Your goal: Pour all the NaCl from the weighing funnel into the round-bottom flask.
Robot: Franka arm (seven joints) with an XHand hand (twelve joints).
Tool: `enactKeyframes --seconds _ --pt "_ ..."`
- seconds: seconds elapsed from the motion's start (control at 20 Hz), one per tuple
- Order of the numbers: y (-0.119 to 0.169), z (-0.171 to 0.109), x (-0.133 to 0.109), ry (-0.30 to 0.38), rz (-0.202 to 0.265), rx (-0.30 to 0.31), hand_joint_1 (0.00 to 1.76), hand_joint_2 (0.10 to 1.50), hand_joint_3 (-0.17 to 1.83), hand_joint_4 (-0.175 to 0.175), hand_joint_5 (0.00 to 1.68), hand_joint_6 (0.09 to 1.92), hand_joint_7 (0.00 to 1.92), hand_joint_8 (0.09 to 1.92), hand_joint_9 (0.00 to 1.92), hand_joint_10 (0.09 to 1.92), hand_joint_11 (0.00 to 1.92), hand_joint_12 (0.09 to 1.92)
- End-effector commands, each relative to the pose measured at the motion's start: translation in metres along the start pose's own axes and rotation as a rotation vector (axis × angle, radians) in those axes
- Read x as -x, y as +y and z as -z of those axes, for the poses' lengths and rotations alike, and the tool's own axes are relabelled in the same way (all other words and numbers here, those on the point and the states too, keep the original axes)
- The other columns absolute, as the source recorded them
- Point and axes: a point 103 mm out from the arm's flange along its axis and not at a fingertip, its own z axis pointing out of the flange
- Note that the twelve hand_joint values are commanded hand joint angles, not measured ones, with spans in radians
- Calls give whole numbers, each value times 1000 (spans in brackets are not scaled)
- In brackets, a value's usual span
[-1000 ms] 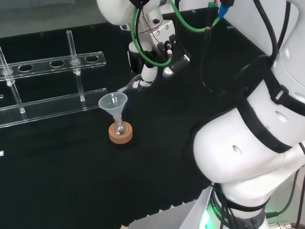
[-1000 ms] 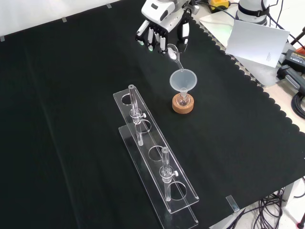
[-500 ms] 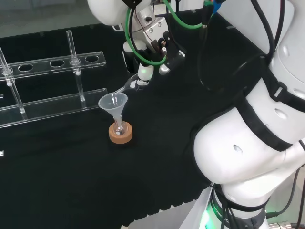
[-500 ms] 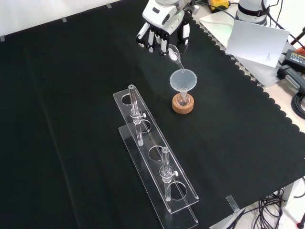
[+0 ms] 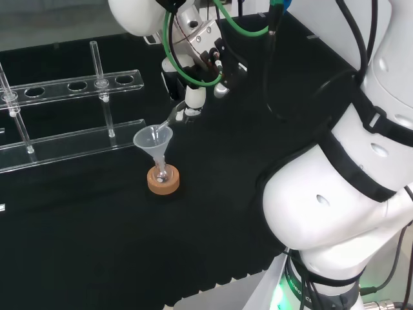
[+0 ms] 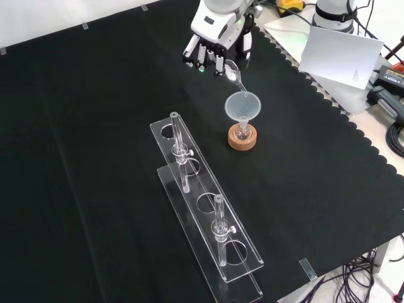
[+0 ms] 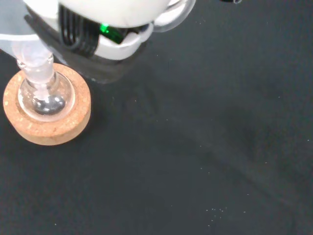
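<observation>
A small round-bottom flask (image 5: 162, 173) (image 6: 242, 133) (image 7: 45, 98) sits on a cork ring (image 5: 163, 181) (image 6: 243, 140) (image 7: 48, 127). A translucent funnel (image 5: 153, 140) (image 6: 242, 106) stands in its neck. My hand (image 5: 193, 64) (image 6: 214, 45) hovers just beyond the funnel, fingers curled round a clear weighing funnel (image 5: 173, 117) (image 6: 233, 74). The weighing funnel is tilted, its spout dipping over the funnel's rim. I cannot tell whether any powder remains in it. In the wrist view a blurred part of the hand (image 7: 117, 24) hangs above the flask.
A clear plastic test-tube rack (image 5: 71, 129) (image 6: 205, 214) with upright glass tubes stands beside the flask, to the left in the head view. A white sheet of paper (image 6: 338, 57) lies past the cloth's scalloped edge. Cables lie at the front view's right.
The hand has shifted slightly left in the head view and turned, tipping the weighing funnel more steeply over the funnel. Flask and rack have not moved.
</observation>
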Motion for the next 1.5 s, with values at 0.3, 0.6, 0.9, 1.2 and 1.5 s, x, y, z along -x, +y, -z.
enactKeyframes --seconds 0.3,0.6,0.9,1.2,1.5 --pt "2 8 6 -79 39 -17 1119 777 333 175 1447 209 1626 116 1005 231 8 1544" --pt "5 15 7 -106 50 -3 1119 778 334 175 1446 212 1626 116 1005 230 7 1544" --pt "10 18 10 -133 55 -16 1119 778 334 175 1445 215 1627 116 1004 230 6 1544" --pt "13 14 11 -184 65 -39 1119 778 334 175 1443 218 1627 115 1004 229 4 1544" --pt "14 18 13 -221 70 -48 1119 778 334 175 1441 221 1627 115 1003 229 3 1544"
